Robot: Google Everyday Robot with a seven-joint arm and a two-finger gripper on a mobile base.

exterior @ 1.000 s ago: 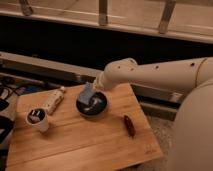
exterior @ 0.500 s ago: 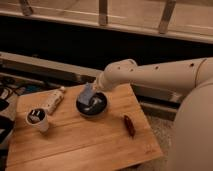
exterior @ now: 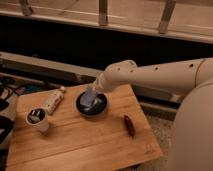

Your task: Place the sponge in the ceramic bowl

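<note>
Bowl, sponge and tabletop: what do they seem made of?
The bowl looks like glazed ceramic: near-black with a glossy rim. The sponge is pale blue-grey and matte, probably soft foam, though that is uncertain. The tabletop looks like light wood, with long grain lines. The gripper hangs over the bowl at the sponge.

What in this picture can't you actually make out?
1. Camera view: whether the sponge touches the bottom of the ceramic bowl or hangs above it; the tool, just over the bowl, blurs into it.
2. Camera view: the bowl's far rim, covered by the arm.
3. Camera view: what the small dark-red object on the table is; too blurred.
4. Camera view: what is inside the white cup; too small and dark.
</note>
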